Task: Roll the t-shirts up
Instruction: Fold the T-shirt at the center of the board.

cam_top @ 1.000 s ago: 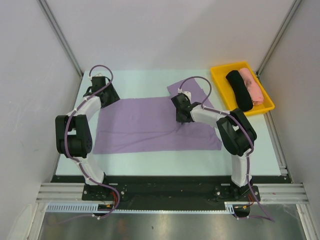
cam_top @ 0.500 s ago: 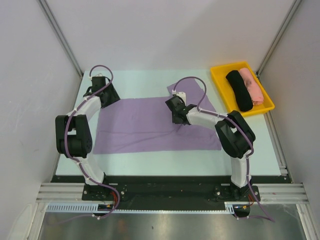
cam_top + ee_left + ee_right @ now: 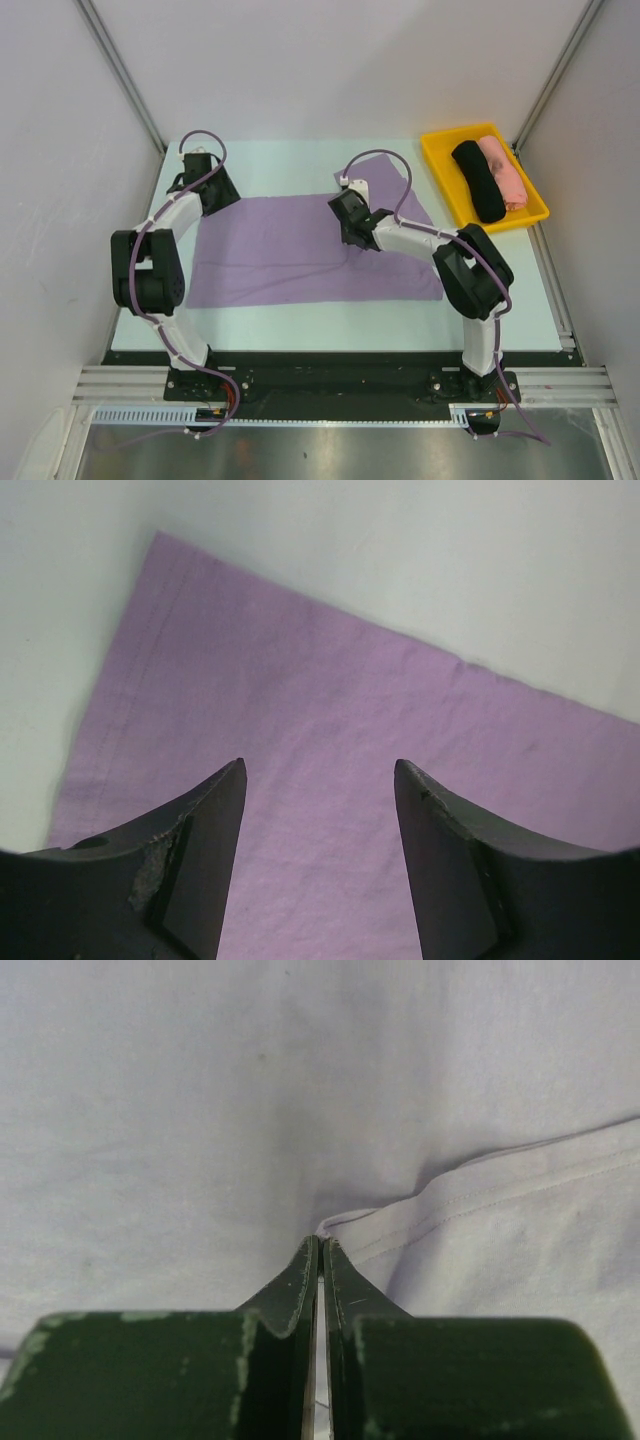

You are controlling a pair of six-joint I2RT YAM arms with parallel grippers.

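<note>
The lavender t-shirt (image 3: 290, 255) lies spread flat across the middle of the table, with one sleeve sticking out toward the back right. My left gripper (image 3: 224, 200) hovers open over the shirt's back left corner; in the left wrist view its fingers (image 3: 215, 820) stand wide apart above the purple cloth (image 3: 330, 710) with nothing between them. My right gripper (image 3: 352, 238) is down on the shirt's middle right. The right wrist view shows it (image 3: 321, 1242) shut on a pinched edge of a stitched hem fold (image 3: 480, 1210).
A yellow tray (image 3: 438, 150) stands at the back right, holding a rolled black bundle (image 3: 478, 180) and a rolled pink bundle (image 3: 503, 170). Grey walls and metal posts close in both sides. The pale table surface (image 3: 290, 165) shows behind the shirt.
My right gripper has closed on the shirt's hem fold and shifted a little left and toward the back. The left arm has stayed still.
</note>
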